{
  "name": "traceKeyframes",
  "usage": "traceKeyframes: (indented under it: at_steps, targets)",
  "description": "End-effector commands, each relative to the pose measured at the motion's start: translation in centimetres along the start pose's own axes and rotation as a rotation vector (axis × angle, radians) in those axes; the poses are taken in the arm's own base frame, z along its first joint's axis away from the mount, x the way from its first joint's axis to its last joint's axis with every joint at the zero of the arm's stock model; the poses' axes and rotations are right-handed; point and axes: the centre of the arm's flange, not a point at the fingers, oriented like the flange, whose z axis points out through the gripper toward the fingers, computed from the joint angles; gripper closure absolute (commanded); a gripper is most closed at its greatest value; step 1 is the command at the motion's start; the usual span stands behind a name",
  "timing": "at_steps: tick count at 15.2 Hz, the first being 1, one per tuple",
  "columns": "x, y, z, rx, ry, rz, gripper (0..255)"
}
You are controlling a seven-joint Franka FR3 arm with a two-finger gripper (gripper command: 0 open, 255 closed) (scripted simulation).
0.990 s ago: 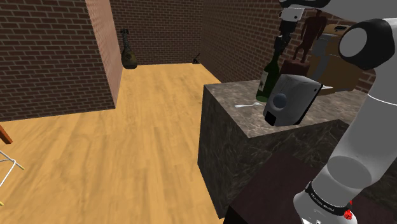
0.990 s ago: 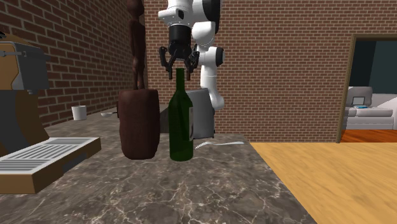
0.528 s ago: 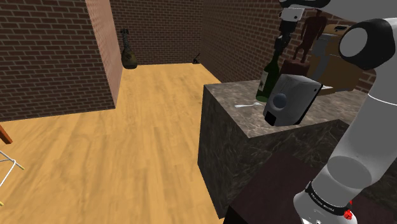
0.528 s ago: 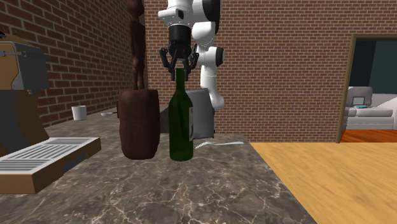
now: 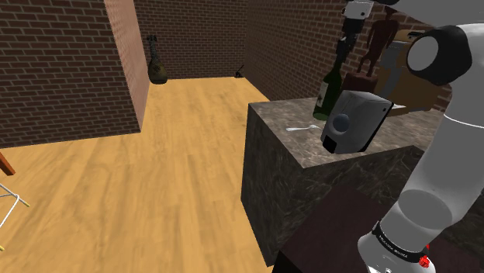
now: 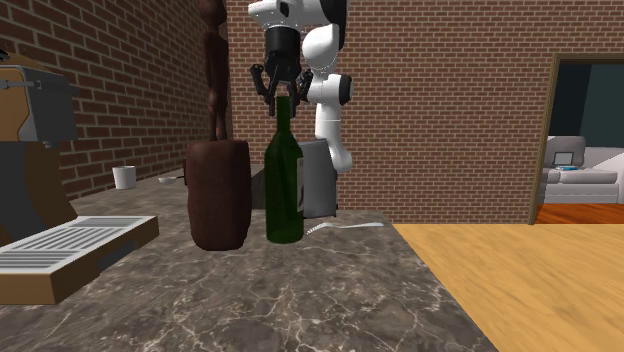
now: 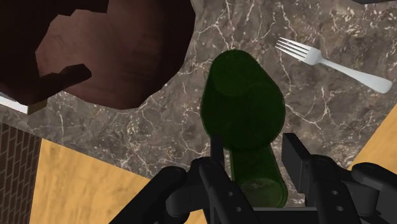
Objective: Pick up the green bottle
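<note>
Green bottle (image 6: 284,185) is held upright just above the marbled stone tabletop (image 6: 300,300), near the edge that faces the wooden floor (image 5: 155,155). Arm reaches down from above. Black pincer (image 6: 281,103) sits at the very top of the bottle.

From the hand camera, the two fingers (image 7: 218,149) are closed in against either side of the bottle neck, clasping it. The base hangs just clear of the stone.

Dark brown carved figure (image 6: 218,195) on a rounded base stands just beside the bottle, apart from it. Silver fork (image 7: 331,60) lies flat on the stone on the bottle's other side. Grey boxy appliance (image 5: 353,120) stands behind the bottle, towards the robot. Small white cup (image 6: 124,177) sits far back by the brick wall.
</note>
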Motion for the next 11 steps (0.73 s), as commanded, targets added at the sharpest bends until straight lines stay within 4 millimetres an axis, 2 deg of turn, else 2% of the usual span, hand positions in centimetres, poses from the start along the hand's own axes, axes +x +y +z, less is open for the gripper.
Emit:
traceKeyframes:
  at_steps: [1, 9, 11]
  targets:
    - [0.0, 0.1, -1.2, 0.0, 0.0, 0.0, 255]
    - [0.2, 0.3, -5.5, 0.0, 0.0, 0.0, 255]
    - [0.2, 0.3, -5.5, 0.0, 0.0, 0.0, 255]
